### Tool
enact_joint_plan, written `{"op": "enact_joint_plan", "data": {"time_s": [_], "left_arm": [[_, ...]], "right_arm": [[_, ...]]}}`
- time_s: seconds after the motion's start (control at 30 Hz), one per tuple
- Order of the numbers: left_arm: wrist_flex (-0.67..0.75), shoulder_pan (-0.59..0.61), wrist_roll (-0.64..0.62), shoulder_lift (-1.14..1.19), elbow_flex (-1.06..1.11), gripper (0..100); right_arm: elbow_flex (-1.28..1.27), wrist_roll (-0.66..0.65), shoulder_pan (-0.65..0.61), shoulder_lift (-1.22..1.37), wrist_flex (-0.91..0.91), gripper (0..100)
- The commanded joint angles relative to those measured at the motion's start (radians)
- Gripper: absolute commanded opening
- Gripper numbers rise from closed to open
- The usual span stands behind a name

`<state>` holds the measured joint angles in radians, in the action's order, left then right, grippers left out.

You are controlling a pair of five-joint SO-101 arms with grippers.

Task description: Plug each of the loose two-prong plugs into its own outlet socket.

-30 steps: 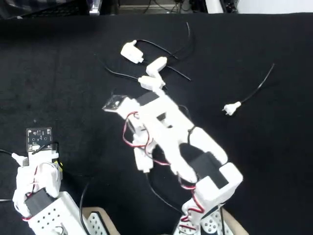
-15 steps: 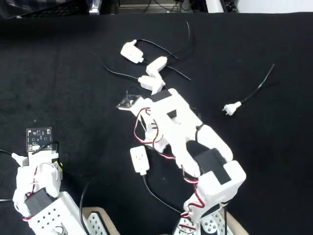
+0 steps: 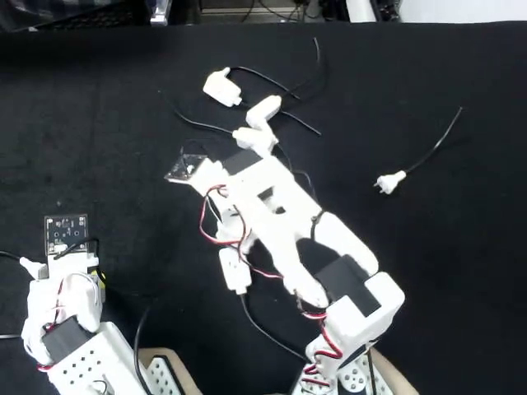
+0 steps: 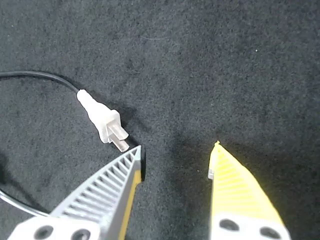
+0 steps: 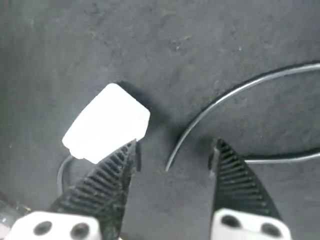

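Right gripper (image 5: 175,145) sits low over the black tabletop (image 3: 461,271) w/ fingers spread wide and nothing between them but cloth and the end of a thin black cable (image 5: 235,92). A white socket block (image 5: 107,125) lies just beside one finger, outside the gap, so my guess is it's lining up on that block or its lead and hasn't closed on anything yet. In the high view the right arm (image 3: 272,214) stretches from the near edge toward the middle, its tip near the far cluster of three white blocks (image 3: 254,138). Can't tell which of them is the block in the wrist view. A fourth block (image 3: 234,268) lies partly under the arm, its cable running off toward the near edge. Left gripper (image 4: 176,147) is at the near left, fingers also spread and empty. A two-prong plug (image 4: 102,119) rests flat on the cloth, prongs pointing at one fingertip, just beside it or maybe touching, not in the gap. It looks parked there, ready for a pick. A second plug (image 3: 390,182) lies well apart on the right, lead trailing to the far right. No plug looks seated in a socket, so the task appears early. Hard to see: socket slots on any block, the right fingertips from above, and where the cables end under the arm.
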<state>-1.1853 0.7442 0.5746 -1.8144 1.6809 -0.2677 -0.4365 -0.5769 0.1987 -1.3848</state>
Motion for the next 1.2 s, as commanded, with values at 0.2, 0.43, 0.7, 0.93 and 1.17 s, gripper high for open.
{"op": "enact_joint_plan", "data": {"time_s": [0.2, 0.43, 0.7, 0.93, 1.17], "left_arm": [[-0.011, 0.012, -0.011, -0.005, 0.021, 22], [-0.011, 0.012, -0.011, -0.005, 0.021, 22], [-0.011, 0.012, -0.011, -0.005, 0.021, 22], [-0.002, 0.061, -0.064, -0.008, 0.021, 22], [0.006, 0.067, -0.072, -0.008, 0.021, 22]], "right_arm": [[-0.179, 0.023, 0.003, -0.005, 0.169, 22.7], [-0.186, -0.005, 0.129, -0.008, 0.15, 22.7], [-0.091, -0.052, 0.11, -0.107, 0.006, 22.7], [-0.059, 0.068, -0.115, -0.249, -0.028, 22.9], [-0.067, 0.133, -0.166, -0.173, 0.037, 23.0]]}}
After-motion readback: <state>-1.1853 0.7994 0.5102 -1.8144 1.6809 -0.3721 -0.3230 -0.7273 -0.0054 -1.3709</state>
